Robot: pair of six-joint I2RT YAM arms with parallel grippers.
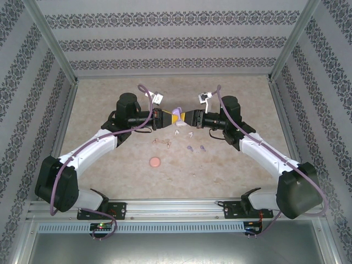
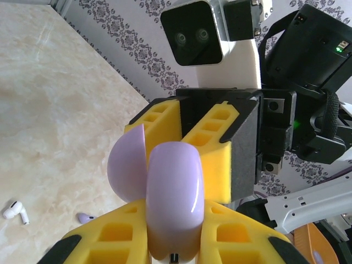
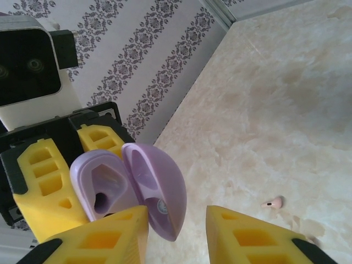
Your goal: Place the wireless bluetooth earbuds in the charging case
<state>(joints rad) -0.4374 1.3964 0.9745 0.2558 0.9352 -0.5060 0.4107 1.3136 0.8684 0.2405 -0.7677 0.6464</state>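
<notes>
My left gripper (image 2: 175,245) is shut on the body of a purple charging case (image 2: 173,192), held off the table with its lid (image 2: 127,170) swung open. In the right wrist view the open case (image 3: 104,187) shows its hollow sockets, with no earbud in them. My right gripper (image 3: 177,237) is open right in front of the case, the lid's edge (image 3: 159,192) close to its left finger. In the top view both grippers meet at the case (image 1: 177,113). On the table lie white earbuds (image 1: 179,132), pinkish earbuds (image 1: 163,143) and purple earbuds (image 1: 190,148).
A round pink case (image 1: 155,161) lies on the table nearer the arm bases. A white earbud (image 2: 15,212) and a purple earbud (image 2: 85,218) lie below the left gripper. The pinkish earbuds lie left of the right gripper. Patterned walls enclose the table.
</notes>
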